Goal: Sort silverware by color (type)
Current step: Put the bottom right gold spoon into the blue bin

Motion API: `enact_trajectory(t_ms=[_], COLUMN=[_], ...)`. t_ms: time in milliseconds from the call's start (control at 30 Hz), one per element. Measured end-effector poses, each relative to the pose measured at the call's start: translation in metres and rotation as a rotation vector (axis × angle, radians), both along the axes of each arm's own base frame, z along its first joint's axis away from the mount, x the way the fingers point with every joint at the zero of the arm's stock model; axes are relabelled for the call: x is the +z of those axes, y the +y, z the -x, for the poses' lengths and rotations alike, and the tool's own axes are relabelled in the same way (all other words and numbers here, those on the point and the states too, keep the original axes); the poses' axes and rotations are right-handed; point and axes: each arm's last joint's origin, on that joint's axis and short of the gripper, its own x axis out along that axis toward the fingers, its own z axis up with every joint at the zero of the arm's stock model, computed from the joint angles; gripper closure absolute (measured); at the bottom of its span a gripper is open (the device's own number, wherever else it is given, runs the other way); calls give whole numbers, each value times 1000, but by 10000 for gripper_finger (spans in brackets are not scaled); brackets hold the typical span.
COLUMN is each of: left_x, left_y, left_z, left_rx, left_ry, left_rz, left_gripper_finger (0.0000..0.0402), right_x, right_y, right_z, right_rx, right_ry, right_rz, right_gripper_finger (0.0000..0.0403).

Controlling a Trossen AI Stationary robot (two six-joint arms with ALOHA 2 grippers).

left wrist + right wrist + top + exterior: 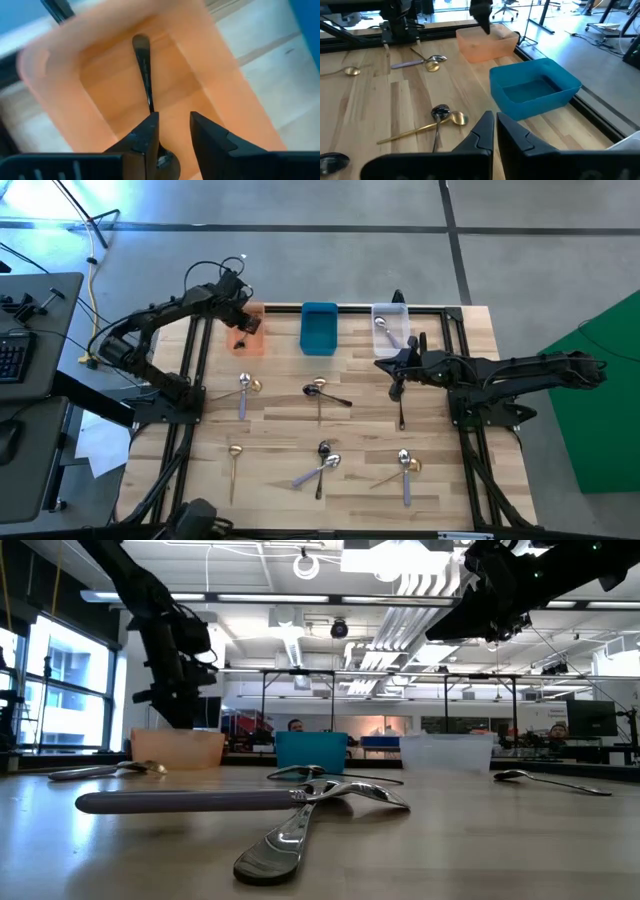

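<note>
Currently: left gripper (172, 132) over the orange bin (60, 95), jaws parted, black spoon (145, 75) lying free directly beneath; best lifted straight up, clear of the bin walls.

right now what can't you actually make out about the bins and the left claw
- Orange bin, high view: the left claw covers part of it, hiding what else lies inside.
- Dark spoon, left wrist view: its bowl end is behind the claw's fingers, so I cannot tell whether it is released.
- Blue bin and clear bin, low view: walls hide their contents.
- Right arm, low view: cut off by the top edge.
</note>
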Motion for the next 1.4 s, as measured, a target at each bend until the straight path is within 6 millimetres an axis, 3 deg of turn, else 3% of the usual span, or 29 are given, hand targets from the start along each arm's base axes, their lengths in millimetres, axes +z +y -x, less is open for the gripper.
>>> enact_trajectory(t_ms=[133,300,533,800,1100,1400], left_x=[14,13,3,-18,-31,-26], left_y=[-23,-63,-114,-163,-196,-203], left_z=[-3,-4,-6,-8,-10,-12], left_rx=[-156,-294,-371,-512,-678,-707], left_ry=[-10,-75,-293,-566,-771,-782], left_rz=[-98,-221,-361,-437,-533,-664], left_gripper_finger=[299,319,345,362,363,362], right_x=[-1,-13,-28,-22,-14,-2], right_y=[1,12,36,67,81,65], right_z=[-1,-14,-43,-77,-97,-104], right_rx=[9,50,145,241,184,136], right_ry=[-4,37,108,162,295,299], right_rz=[-33,-41,-35,-23,-16,-68], right_gripper_finger=[397,377,318,271,261,261])
